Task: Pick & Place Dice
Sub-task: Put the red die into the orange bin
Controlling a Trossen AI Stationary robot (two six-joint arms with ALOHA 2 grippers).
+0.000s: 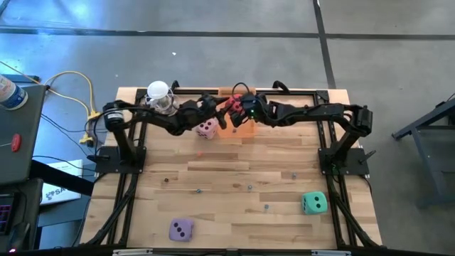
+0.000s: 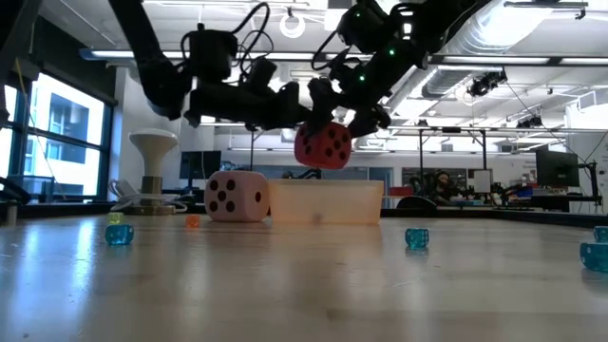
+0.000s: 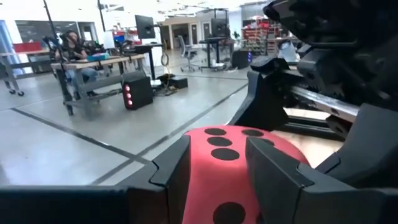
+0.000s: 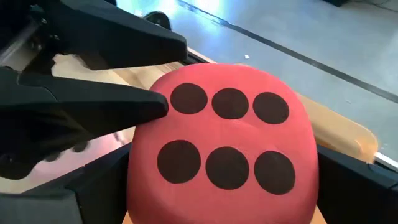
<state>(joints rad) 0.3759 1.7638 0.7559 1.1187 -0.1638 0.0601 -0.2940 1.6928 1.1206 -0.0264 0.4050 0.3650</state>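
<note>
The red die point(image 1: 232, 112) point(image 2: 323, 145) hangs in the air above a pale translucent bin point(image 2: 326, 201) near the table's far edge, between both grippers. My left gripper point(image 3: 217, 180) reaches in from the left and is shut on it. My right gripper point(image 4: 224, 186) comes from the right and is open around it. The pink die point(image 1: 207, 128) point(image 2: 237, 197) rests on the table just left of the bin. Near the right edge the teal die point(image 1: 314, 203) sits on the table, and the purple die point(image 1: 180, 229) sits near the near edge. My left gripper pinches the red die between its two fingers point(image 3: 273, 174), coming roughly level from the table's left. The soft body point(image 3: 214, 168) is squeezed narrow between them and bulges beyond. The die is lifted clear. My right gripper has the red die between its open fingers point(image 4: 93, 193), slanting down from the table's right. The six-pip face point(image 4: 227, 137) faces its camera. The die is clear of the table, above the bin.
A white mushroom-shaped stand point(image 1: 158, 94) point(image 2: 153, 171) stands at the far left of the table. Small beads lie scattered about, such as one point(image 2: 119, 234) on the left and another point(image 2: 416, 237) right of centre. The middle of the table holds only beads. People sit at desks in the room behind.
</note>
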